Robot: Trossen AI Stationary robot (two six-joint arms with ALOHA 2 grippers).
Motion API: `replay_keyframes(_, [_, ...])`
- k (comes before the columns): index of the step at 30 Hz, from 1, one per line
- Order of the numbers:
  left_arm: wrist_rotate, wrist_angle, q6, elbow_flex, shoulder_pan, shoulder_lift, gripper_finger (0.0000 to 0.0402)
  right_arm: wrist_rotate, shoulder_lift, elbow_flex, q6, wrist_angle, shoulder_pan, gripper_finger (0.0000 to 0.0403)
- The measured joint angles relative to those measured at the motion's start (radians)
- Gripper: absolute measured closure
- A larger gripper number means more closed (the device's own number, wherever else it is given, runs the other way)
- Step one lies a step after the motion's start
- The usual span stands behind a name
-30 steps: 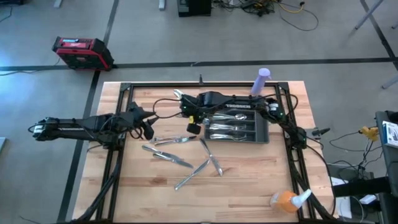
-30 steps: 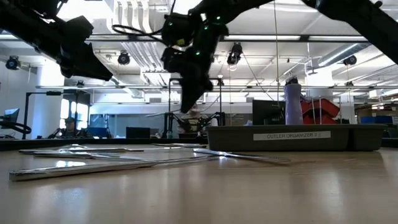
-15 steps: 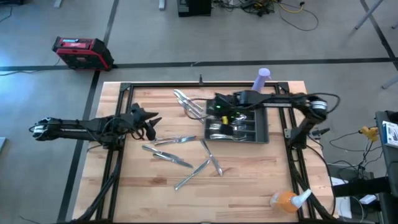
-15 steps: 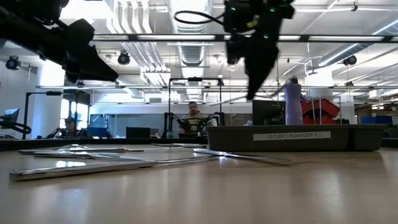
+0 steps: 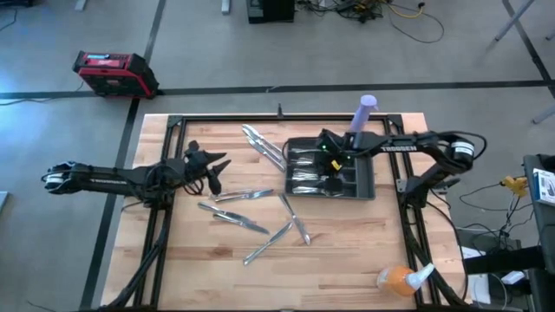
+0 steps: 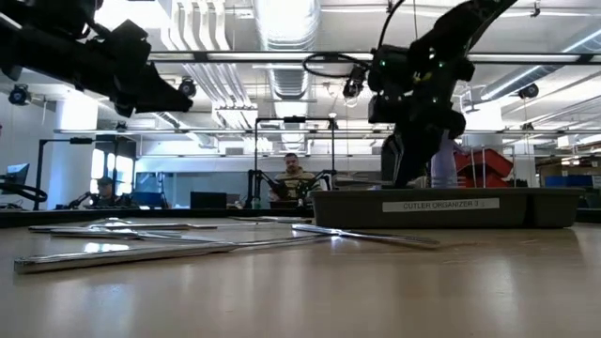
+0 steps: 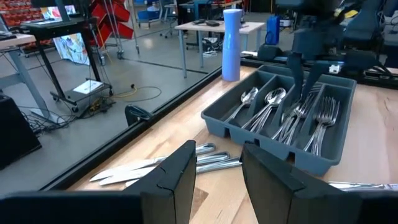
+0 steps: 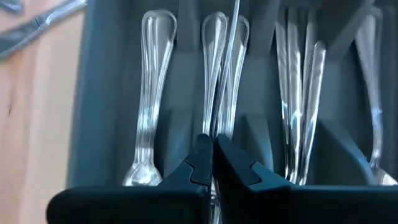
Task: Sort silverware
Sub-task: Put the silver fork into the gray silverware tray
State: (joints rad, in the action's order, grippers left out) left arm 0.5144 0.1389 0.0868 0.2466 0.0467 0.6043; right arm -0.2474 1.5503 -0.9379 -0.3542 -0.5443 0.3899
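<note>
A dark grey tray [image 5: 364, 178] at the table's far right holds spoons [image 8: 149, 93] and forks [image 8: 305, 87] in its compartments. More silverware lies loose on the wood: pieces left of the tray [image 5: 238, 196], near the middle [image 5: 270, 241] and at the far side [image 5: 260, 143]. My right gripper [image 5: 329, 146] is over the tray's nearer part, about midway along it, shut on one slim silver piece [image 8: 229, 56]; in the low view it [image 6: 413, 164] dips behind the tray wall. My left gripper [image 7: 217, 180] is open above the table's left [image 5: 211, 165], holding nothing. My right gripper pinches the slim silver piece between its two fingertips [image 8: 200, 155], at the piece's end nearest the fingers [image 8: 215, 134]. The piece shows edge-on and runs straight on from the fingers, along a compartment of forks. I cannot tell whether it rests on them.
A lavender cylinder [image 5: 365, 113] stands just beyond the tray's far edge. An orange-and-white bottle [image 5: 401, 279] lies at the near right corner. A black frame [image 5: 173, 130] runs round the table. Bare wood lies along the near edge [image 5: 286, 286].
My right gripper, shut on the silver piece, has gone from the tray's left end toward the table's right, over the tray, and has come down into it. My left gripper has shifted a little toward the far edge.
</note>
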Motion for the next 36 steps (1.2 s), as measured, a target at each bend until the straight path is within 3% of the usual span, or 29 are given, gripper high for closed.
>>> replay_keyframes(5, [0.000,0.016,-0.002,0.000,0.000,0.013,0.0285,-0.101,0.051,-0.009,-0.066,0.011,0.028,0.0402])
replay_keyframes(14, [0.000,0.111,-0.075,0.002,0.001,0.035,0.0285,-0.097,0.155,-0.055,-0.077,0.010,0.030,0.0402])
replay_keyframes(23, [0.000,0.112,-0.085,0.002,0.001,0.036,0.0285,-0.040,0.161,-0.081,-0.023,0.009,0.030,0.0399])
replay_keyframes(36, [0.000,0.112,-0.096,0.002,0.001,0.038,0.0285,-0.040,0.161,-0.140,-0.020,-0.073,0.028,0.0283])
